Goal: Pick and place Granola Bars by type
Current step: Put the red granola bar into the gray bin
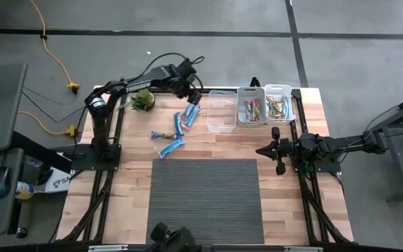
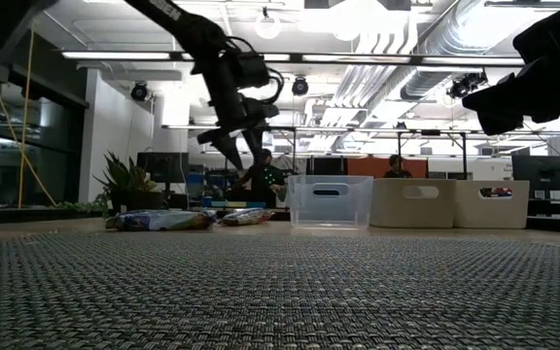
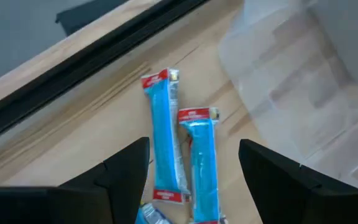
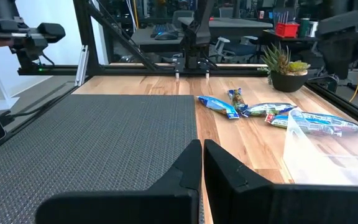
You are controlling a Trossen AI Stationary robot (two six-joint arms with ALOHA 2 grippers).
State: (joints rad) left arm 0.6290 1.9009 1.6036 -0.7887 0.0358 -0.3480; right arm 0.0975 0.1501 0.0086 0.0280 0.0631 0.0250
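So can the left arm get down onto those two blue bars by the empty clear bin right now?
Probably yes: the left gripper hangs open right above the two blue bars, nothing lies between, and the empty clear bin sits off to the side.

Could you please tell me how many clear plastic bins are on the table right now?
1, in a row of 3 along the table's far edge: an empty bin nearest the bars, an opaque middle bin holding bars, and an opaque end bin holding bars.

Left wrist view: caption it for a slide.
Open left gripper above two bright blue wrapped granola bars beside an empty clear plastic bin.
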